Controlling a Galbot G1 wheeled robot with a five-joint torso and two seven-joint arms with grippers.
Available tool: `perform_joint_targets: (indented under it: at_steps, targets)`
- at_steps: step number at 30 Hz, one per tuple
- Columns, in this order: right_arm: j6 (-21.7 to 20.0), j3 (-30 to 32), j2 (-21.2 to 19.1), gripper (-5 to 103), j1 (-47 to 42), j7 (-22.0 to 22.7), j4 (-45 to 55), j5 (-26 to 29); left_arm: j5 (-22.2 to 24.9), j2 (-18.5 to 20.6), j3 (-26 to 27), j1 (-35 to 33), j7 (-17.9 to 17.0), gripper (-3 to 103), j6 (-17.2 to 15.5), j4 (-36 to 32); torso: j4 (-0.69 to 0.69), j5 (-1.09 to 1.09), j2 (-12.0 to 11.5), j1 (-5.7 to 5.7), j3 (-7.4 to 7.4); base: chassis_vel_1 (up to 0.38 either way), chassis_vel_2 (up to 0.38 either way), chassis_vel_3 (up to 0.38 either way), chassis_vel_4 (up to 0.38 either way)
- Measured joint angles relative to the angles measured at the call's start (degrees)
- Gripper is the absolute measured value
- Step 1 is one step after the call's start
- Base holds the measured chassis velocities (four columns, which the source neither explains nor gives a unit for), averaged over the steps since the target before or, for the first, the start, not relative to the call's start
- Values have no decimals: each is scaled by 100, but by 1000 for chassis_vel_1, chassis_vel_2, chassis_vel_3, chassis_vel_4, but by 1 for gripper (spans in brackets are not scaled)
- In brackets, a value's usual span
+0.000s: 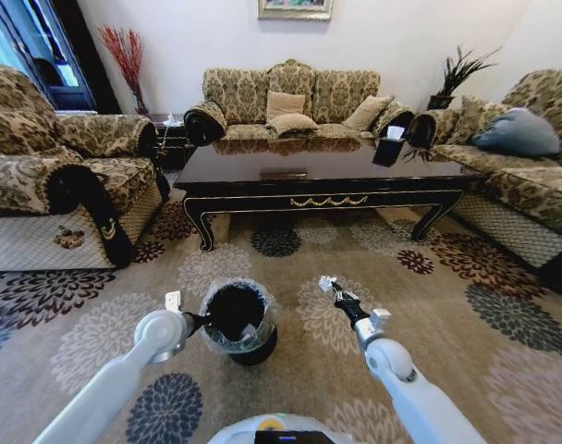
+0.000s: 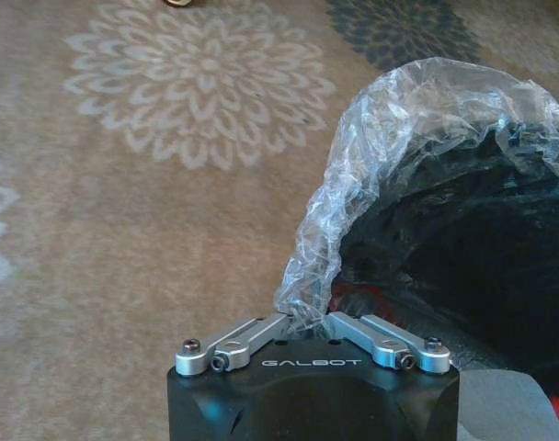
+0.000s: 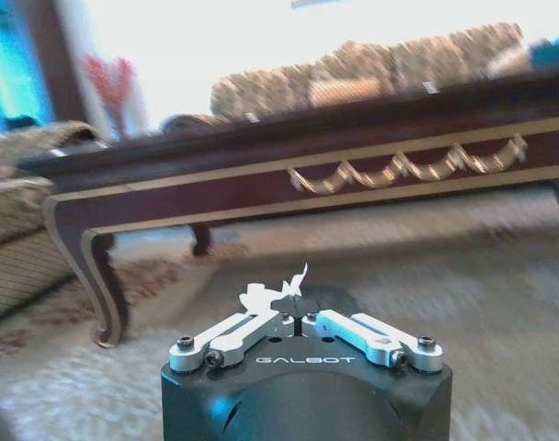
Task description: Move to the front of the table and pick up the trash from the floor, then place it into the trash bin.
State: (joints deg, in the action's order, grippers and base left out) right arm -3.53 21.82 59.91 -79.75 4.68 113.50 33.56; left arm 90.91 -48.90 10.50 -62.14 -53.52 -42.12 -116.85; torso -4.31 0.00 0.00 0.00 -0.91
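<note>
The left gripper (image 1: 190,317) is sitting low over the floral carpet (image 1: 68,342), its jaws pinched together on the crinkly clear plastic bag (image 2: 353,220) where it folds over the rim of the trash bin (image 1: 237,319). In the left wrist view the bag's edge is bunching right between the gripper's silver linkages, with the bin's dark inside just beyond and a bit of red showing low at the rim. The round black trash bin is standing upright on the carpet between the two arms, near the robot's base.

To the right of the bin, the right gripper (image 1: 329,287) is hanging above the carpet, clamped on a small white scrap of trash (image 3: 278,292) that is sticking up jagged from between its closed tips. It is holding apart from the bin, not over its opening.

Beyond both arms, the coffee table (image 1: 327,176), dark and glossy with curved legs and gold scroll ornament, is standing across the carpet, with patterned sofas (image 1: 290,102) ringing it.
</note>
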Motion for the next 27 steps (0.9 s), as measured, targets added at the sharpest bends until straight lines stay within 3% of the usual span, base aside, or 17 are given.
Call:
perform_joint_targets:
  at_steps: [11,16,27]
  targets:
    - [119,-156,-33,0,-953,-218,1566,-744,-113,-319,-796,393,-101,0,-3,201,0,0,0,0,0,0,0,0,0]
    - [498,-191,43,0,-1284,-410,1661,-1778,-104,-395,-1185,764,-188,0,-3,291,0,2,0,0,0,0,0,0,0]
    - [653,-633,389,0,-1827,-632,1685,-2556,-60,-644,-1618,1204,-223,0,-2,423,0,-1,0,0,0,0,0,0,0]
